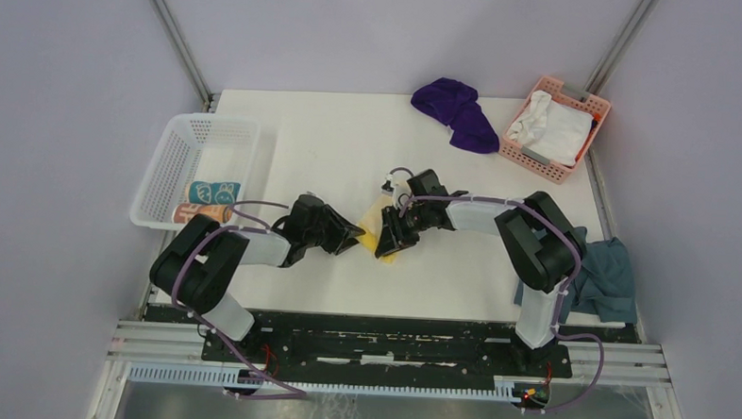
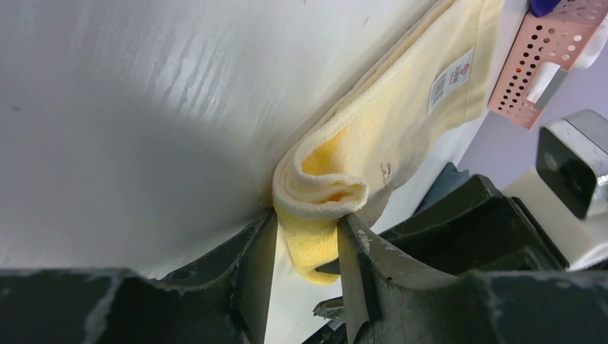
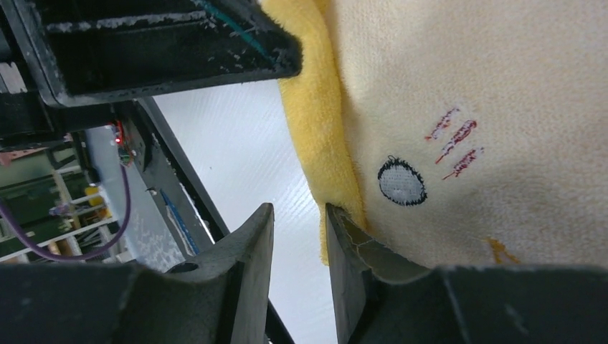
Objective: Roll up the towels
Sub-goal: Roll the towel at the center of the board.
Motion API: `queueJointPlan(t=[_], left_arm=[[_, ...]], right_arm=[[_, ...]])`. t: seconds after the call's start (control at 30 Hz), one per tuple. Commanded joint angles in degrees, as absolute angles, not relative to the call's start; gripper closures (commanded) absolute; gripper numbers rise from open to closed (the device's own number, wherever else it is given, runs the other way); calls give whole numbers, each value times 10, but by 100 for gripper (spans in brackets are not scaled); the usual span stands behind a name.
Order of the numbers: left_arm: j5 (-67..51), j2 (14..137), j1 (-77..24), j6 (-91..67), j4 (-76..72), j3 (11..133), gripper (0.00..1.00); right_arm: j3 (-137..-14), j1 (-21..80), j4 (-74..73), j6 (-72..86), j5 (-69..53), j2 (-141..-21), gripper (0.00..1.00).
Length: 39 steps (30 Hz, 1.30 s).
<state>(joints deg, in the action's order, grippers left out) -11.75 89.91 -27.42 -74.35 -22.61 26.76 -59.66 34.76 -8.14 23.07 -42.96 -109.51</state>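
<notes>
L claw: part closed, pinching folded end of pale yellow towel | R claw: narrow gap, nothing in it, same towel's edge against one side | towel on bench between both claws | purple towel: crumpled, well beyond R claw | teal roll, orange roll: in white basket, outboard of L claw

- Yellow towel: soft fleecy cloth, with a smooth printed label.
- Table: white, smooth, a little shiny.
- Fingers: dark matt plastic, scuffed at the edges.
- Pink basket: matt plastic with holes.
</notes>
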Motion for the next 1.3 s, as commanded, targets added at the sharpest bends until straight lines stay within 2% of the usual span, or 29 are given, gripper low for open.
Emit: queueJointPlan(t=[0.0,0.13,0.3,0.43,0.7,1.0,1.27], left_arm=[[-77,931,-272,-703,-127,292,56],[-66,940,-272,-688,-91,303,57],[-59,940,-272,-684,-74,307,57],[-60,942,-272,-681,-68,313,57],[-62,944,-272,-678,-66,318,57],[-63,947,-272,-678,-65,316,57],[-64,947,-272,-678,-64,315,57]], right_arm=[[-613,358,-132,176,-352,-1042,59],[-621,404,-181,112,-213,-990,57],[-608,475,-174,57,-37,-941,55],[-605,512,-162,23,34,-940,55],[-614,540,-152,-4,89,-994,57],[-627,546,-167,-12,92,-1042,57],[-636,550,-187,-11,95,-956,53]])
